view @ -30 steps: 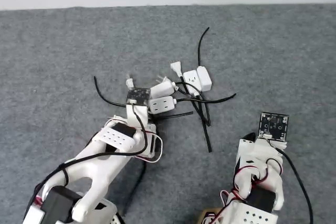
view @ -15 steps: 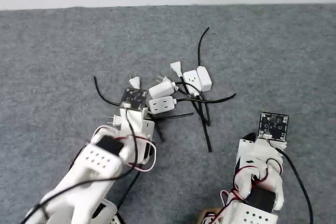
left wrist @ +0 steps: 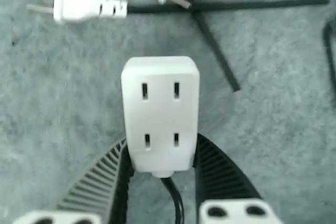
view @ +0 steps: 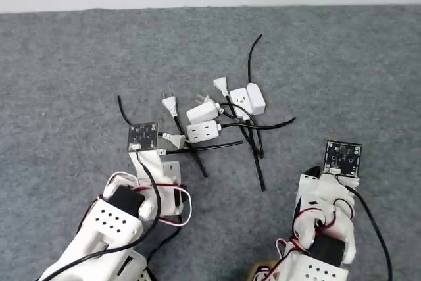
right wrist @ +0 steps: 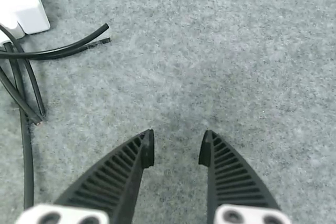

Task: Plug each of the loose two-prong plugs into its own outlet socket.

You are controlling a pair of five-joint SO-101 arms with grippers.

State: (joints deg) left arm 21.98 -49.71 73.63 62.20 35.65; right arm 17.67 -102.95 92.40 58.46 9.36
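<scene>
Pulling back to the near left, the left gripper squeezes a white plastic two-outlet socket block, now left of the cord pile. A loose white two-prong plug lies near it on the far side, ready to join. The right gripper waits, jaws apart.

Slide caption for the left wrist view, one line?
Left jaws grip a white outlet block; a loose two-prong plug lies beyond.

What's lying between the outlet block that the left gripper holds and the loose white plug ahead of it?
Just bare grey carpet separates the outlet block from the white plug, seen in the left wrist view.
</scene>
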